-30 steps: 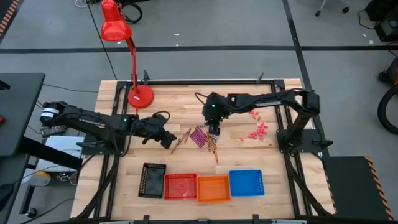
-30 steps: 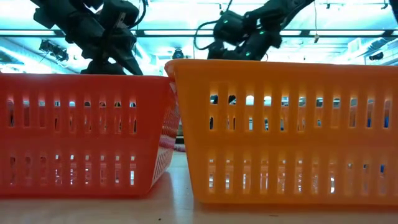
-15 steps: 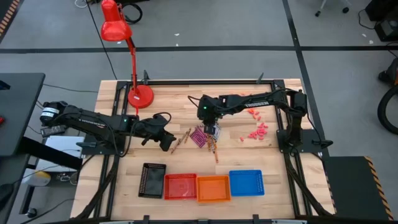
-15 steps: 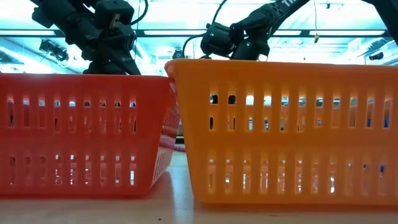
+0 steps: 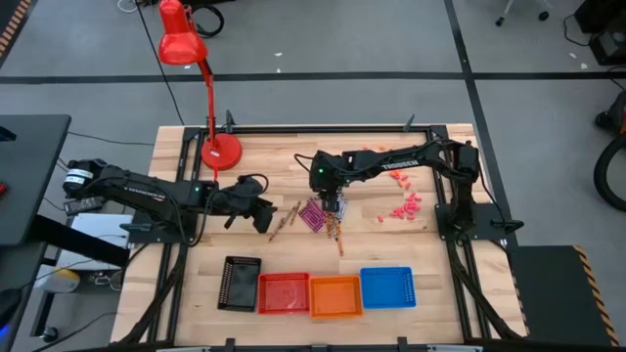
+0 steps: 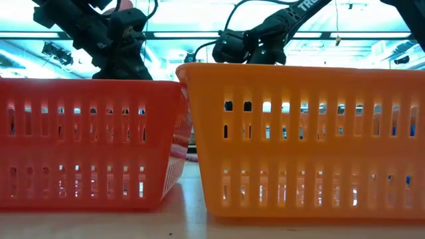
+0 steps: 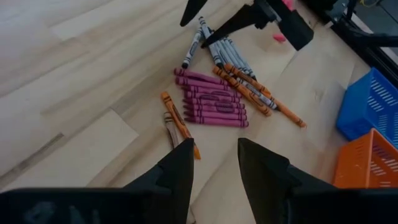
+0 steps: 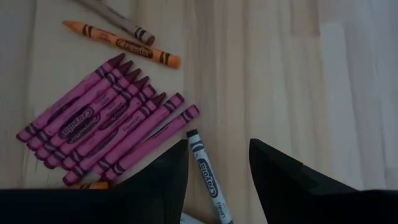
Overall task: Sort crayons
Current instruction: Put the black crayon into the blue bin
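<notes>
White crayons under R gripper, fingers spread; L gripper fingers spread.

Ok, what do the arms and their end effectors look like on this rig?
Both arms are dark, slim and jointed. The right arm carries pale lettering along its forearm and a small green light near the wrist. The left end effector and the right end effector each end in two black, tapering wedge-shaped fingers.

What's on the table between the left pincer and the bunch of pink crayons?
Seen from the left wrist, two crayons lie between the left pincer and the pink crayons: an orange crayon and a brownish crayon touching it. Otherwise, bare wood.
</notes>
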